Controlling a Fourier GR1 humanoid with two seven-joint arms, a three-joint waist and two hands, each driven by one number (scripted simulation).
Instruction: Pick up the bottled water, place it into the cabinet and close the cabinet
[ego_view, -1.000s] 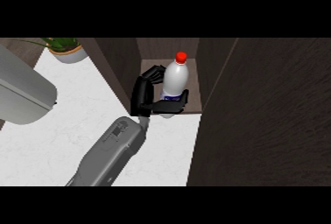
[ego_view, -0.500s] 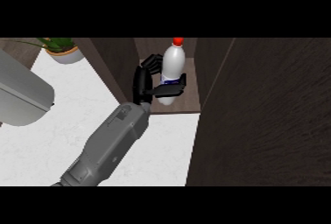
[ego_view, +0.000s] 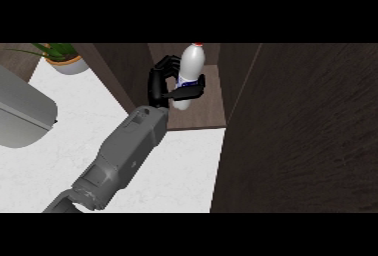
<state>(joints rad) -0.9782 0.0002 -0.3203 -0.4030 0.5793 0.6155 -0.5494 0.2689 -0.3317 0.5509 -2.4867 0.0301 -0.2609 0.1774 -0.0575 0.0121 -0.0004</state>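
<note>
The placing step was judged to be in hand: the bottled water (ego_view: 190, 62) was held by the left hand (ego_view: 164, 82), whose fingers were curled round the far side of the bottle while the thumb was pressed across its near side over the blue label. The bottle, white with a red cap, was carried nearly upright inside the open cabinet (ego_view: 201, 116), its base just beyond the palm and above the brown shelf floor; whether the base was touching that floor could not be told. The dark cabinet door (ego_view: 303, 135) was seen standing open, well to the right of the hand and nearer than it. Behind the wrist, the white surface (ego_view: 184, 170) was crossed by the grey forearm. The next move was judged to call for the bottle to be set down on the shelf, the fingers spread and drawn back clear of it, and the door then swung shut.
</note>
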